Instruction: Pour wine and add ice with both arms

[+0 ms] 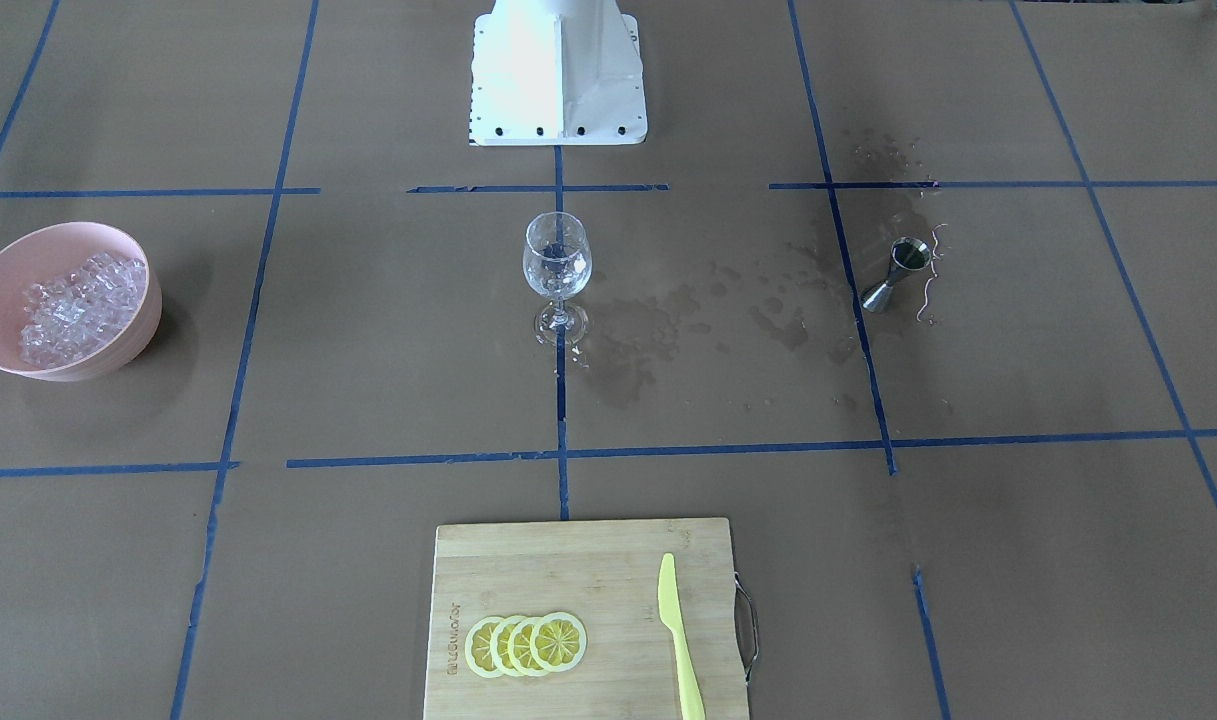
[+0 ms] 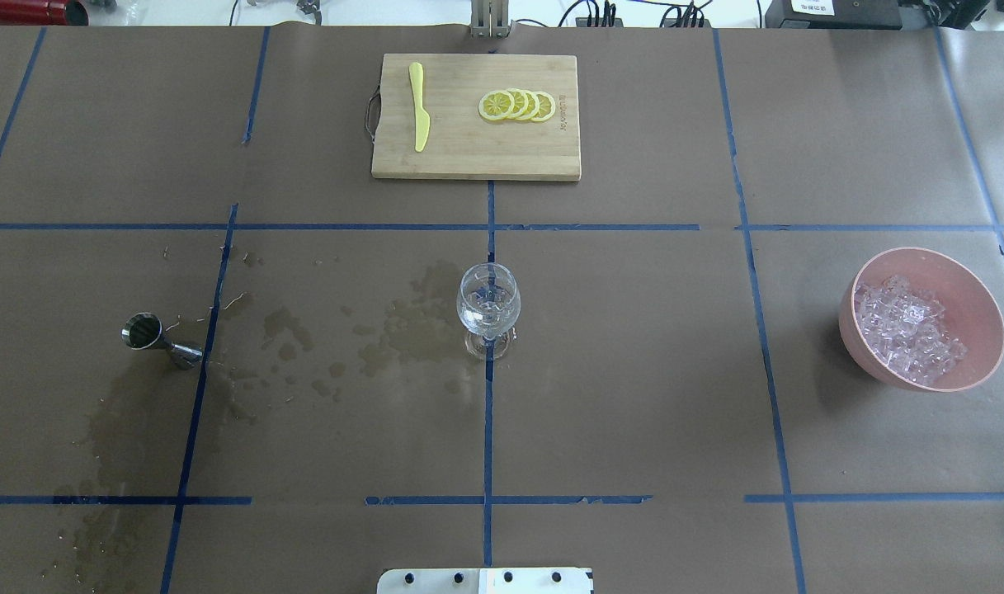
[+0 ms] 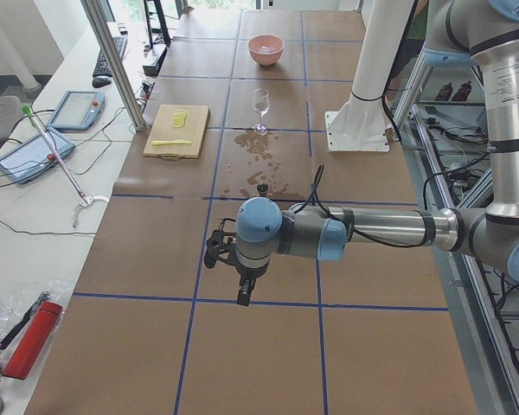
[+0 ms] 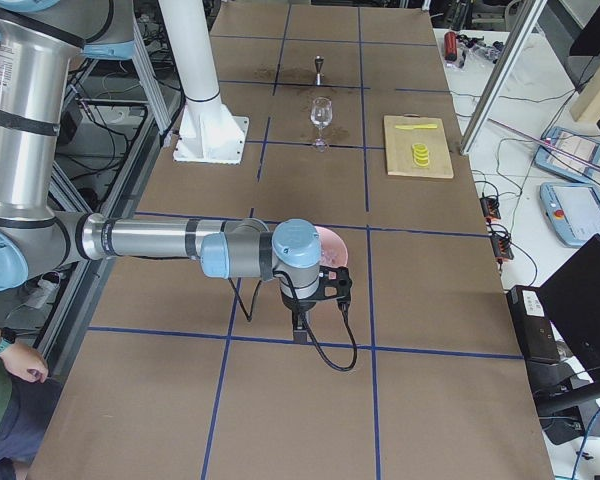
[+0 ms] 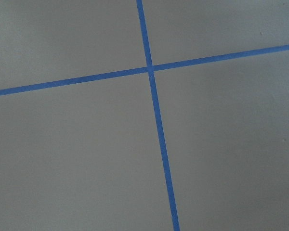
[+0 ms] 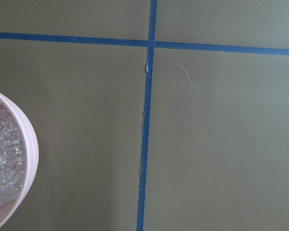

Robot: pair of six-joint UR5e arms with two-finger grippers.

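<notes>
While both arms hang low over the desk, nothing on it is being touched. The wine sits dark in the steel measuring cup, upright on the robot's left side just beside a line of blue tape, with wet stains spread across the brown paper between it and the wine glass. That glass stands upright at the centre, right on a tape line in front of the white pedestal; whether it holds any liquid, I cannot tell.

Over on the robot's right, the ice is heaped in the pink bowl. The right arm reaches out flat, its right tool pointing down close beside that bowl. Wide or narrow? I cannot tell from this side angle. The left arm stretches out too, its left tool above a tape crossing, well apart from the measuring cup, its spread just as unreadable.

On the far edge, a cutting board carries four overlapping lemon slices and a yellow knife.
</notes>
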